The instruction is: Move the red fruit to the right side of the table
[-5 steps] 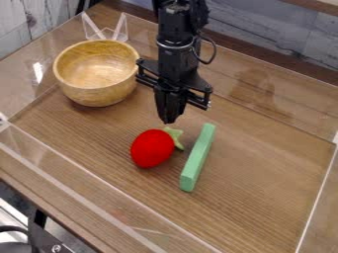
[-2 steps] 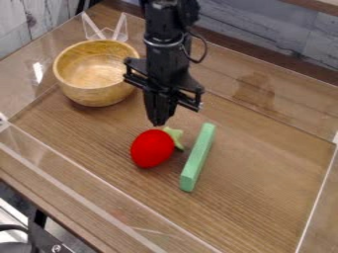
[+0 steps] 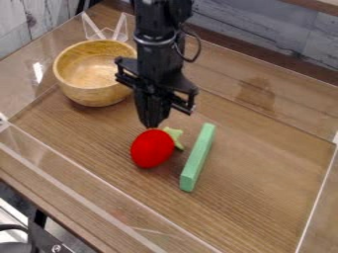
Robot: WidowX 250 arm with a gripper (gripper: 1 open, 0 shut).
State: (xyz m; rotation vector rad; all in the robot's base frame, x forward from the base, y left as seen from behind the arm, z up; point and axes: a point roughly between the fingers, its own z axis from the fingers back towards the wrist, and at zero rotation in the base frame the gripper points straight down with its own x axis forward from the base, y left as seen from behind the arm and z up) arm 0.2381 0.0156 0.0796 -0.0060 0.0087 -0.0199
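Note:
The red fruit (image 3: 153, 148), a small strawberry-like toy with a pale green top, lies on the table (image 3: 264, 128) near its middle. My gripper (image 3: 156, 119) points straight down, just above and behind the fruit, with its tips close to the leafy top. Its dark fingers (image 3: 150, 107) stand close together, and I cannot make out a gap between them or whether they touch the fruit. Nothing is held.
A long light-green bar (image 3: 199, 156) lies right beside the fruit on its right. A wooden bowl (image 3: 95, 71) stands at the back left. Low clear acrylic walls (image 3: 79, 198) border the tabletop.
The gripper has shifted a little left in the picture, still above the fruit. The fruit, bar and bowl have not moved.

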